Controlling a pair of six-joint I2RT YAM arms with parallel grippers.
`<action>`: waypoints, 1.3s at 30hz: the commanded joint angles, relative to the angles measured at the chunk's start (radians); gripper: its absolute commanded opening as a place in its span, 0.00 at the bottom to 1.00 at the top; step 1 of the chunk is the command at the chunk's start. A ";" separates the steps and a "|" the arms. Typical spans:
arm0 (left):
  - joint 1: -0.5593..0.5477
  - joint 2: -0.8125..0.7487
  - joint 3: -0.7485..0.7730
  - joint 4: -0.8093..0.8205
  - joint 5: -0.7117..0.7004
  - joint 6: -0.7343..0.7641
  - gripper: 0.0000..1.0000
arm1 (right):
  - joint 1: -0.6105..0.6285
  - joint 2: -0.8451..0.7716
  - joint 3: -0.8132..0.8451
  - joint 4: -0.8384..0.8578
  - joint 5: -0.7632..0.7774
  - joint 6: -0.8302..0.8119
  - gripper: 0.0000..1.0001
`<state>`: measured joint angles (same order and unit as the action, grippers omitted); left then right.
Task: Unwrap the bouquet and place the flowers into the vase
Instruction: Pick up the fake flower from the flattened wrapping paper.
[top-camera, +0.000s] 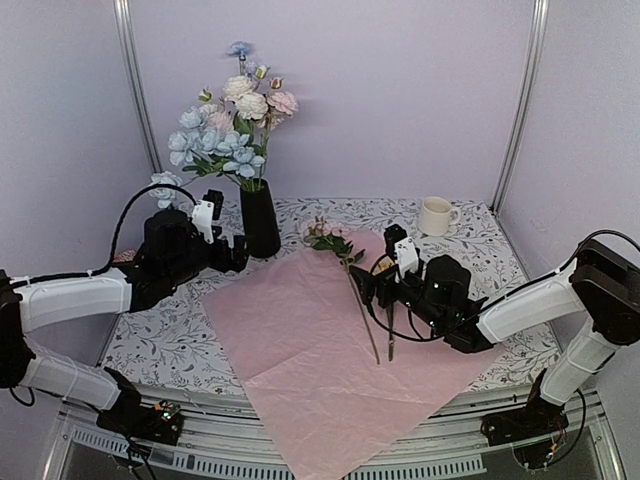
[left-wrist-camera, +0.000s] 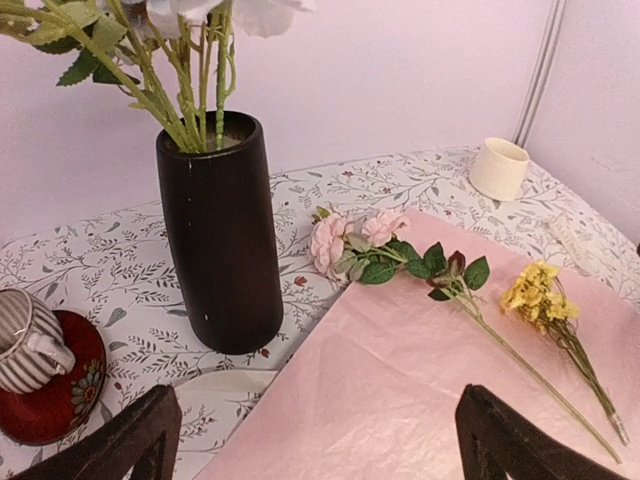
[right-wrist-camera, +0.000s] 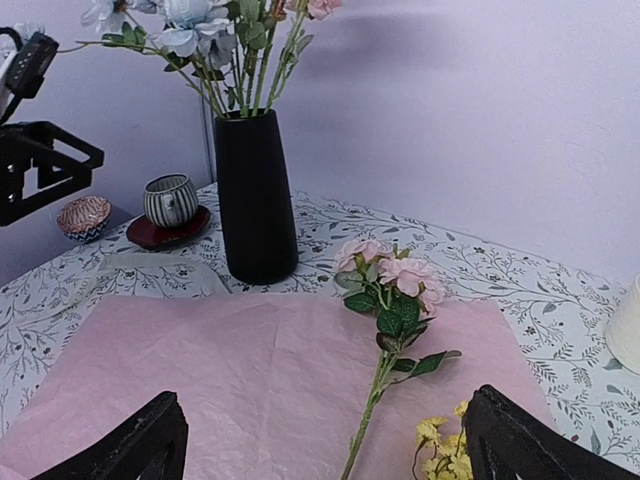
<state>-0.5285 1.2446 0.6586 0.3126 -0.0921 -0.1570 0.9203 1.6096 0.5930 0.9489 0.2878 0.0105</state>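
Flowers (top-camera: 228, 125): most stand in the vase (top-camera: 260, 218), back left. Two stems lie on the flat pink paper (top-camera: 290, 340), a rose (right-wrist-camera: 405, 272) & a yellow sprig (left-wrist-camera: 538, 292). Our left gripper (left-wrist-camera: 315, 425) is wide open & empty, near the vase. The right gripper (right-wrist-camera: 325, 425) gapes too, high over the rose's stem. Next, we reckon: right pinches the stem mid-length, not the leaves, lifts w/o dragging paper, tips it upright, feeds it in.
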 joint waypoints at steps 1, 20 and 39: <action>-0.052 -0.008 -0.010 -0.071 -0.101 0.017 0.98 | -0.004 -0.013 0.025 -0.043 0.062 0.045 0.99; -0.182 0.016 -0.186 0.263 -0.034 -0.042 0.98 | -0.002 -0.217 0.149 -0.766 0.156 0.491 0.99; -0.193 -0.038 -0.218 0.301 0.132 -0.002 0.98 | -0.002 0.189 0.696 -1.479 -0.048 0.596 0.76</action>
<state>-0.7044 1.2148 0.4473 0.5861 -0.0025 -0.1802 0.9207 1.6943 1.1927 -0.3237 0.2501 0.5865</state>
